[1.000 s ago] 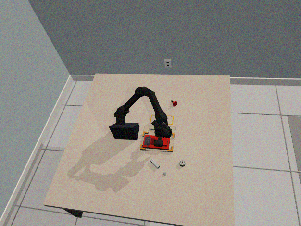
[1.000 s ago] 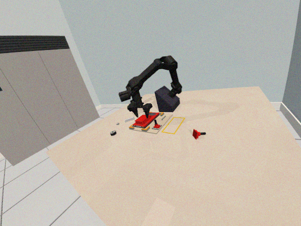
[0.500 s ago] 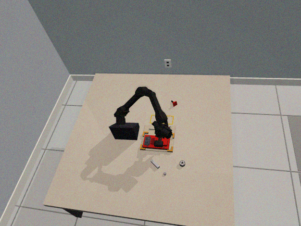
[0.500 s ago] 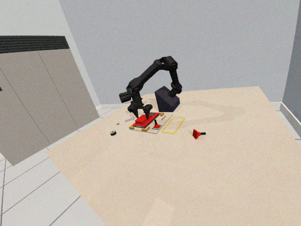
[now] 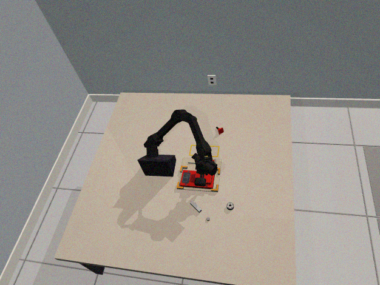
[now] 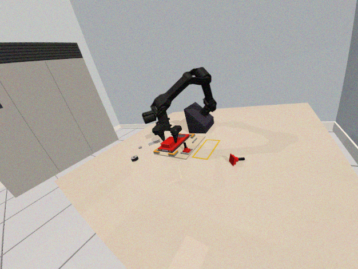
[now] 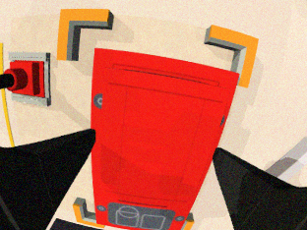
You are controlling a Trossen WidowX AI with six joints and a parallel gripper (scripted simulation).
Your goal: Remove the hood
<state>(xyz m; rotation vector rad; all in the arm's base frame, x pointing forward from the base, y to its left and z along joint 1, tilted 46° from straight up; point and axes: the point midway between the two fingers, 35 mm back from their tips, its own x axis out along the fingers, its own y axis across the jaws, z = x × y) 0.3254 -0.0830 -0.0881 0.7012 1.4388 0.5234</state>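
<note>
My gripper [image 6: 169,133] hangs with its jaws spread wide and empty, one finger [image 7: 46,172] on each long side of the red hood [image 7: 160,135], so that closing would pinch it across its width. The hood lies flat on the toy car, which sits on a pale board [image 6: 181,155] between orange corner brackets [image 7: 79,28] that keep it from sliding. Just beside the board lies the yellow-outlined marked area [image 6: 202,158], close enough for a short carry, while a red peg [image 6: 233,159], a ring [image 6: 134,158] and a grey bar [image 5: 195,206] lie apart on the table [image 6: 260,202].
</note>
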